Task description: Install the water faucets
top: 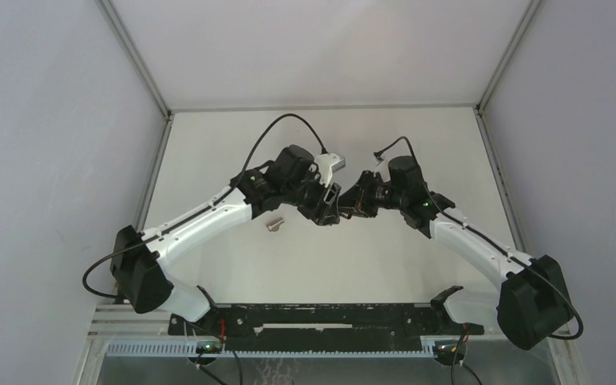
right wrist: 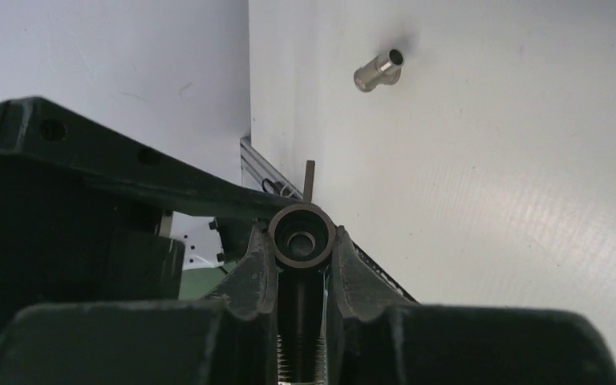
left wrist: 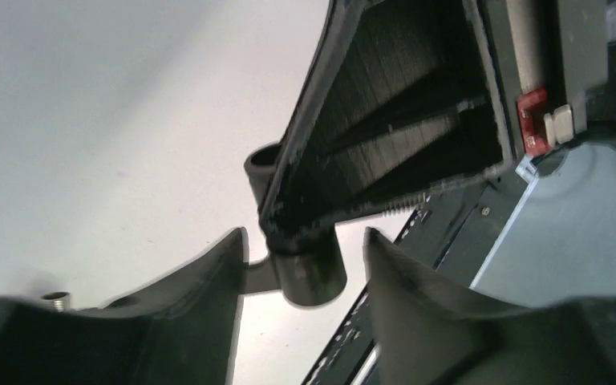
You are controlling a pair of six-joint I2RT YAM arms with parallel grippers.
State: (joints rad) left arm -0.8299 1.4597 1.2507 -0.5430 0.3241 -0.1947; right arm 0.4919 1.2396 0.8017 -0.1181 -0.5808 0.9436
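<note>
Seen from above, the silvery fitting (top: 273,224) lies on its side on the white desk (top: 385,265), alone, a little to the left of the tap piece and touching neither arm. The right wrist view shows it as a short tube with an open end and a wider collar. Next to the right comes the left gripper (top: 325,207), reaching in from the left to meet the tap piece near the middle of the desk. In its own wrist view its two fingers (left wrist: 208,273) are spread apart and stand on either side of the tap piece (left wrist: 311,273), a dark grey-brown stubby cylinder with a short arm sticking out sideways. That arm seems to meet the inner face of one finger, while a clear gap shows between the cylinder and the other finger, so the left gripper is not pinching it. Right of the tap piece is the right gripper (right wrist: 301,245), coming in from the right with its tips facing the left gripper. Its fingers are pressed in on the tap piece from both sides. The round open end of the piece faces the right wrist camera, and the thin lever (right wrist: 310,180) stands straight up behind it. In the overhead view the tap piece itself cannot be picked out between the two black grippers.
</note>
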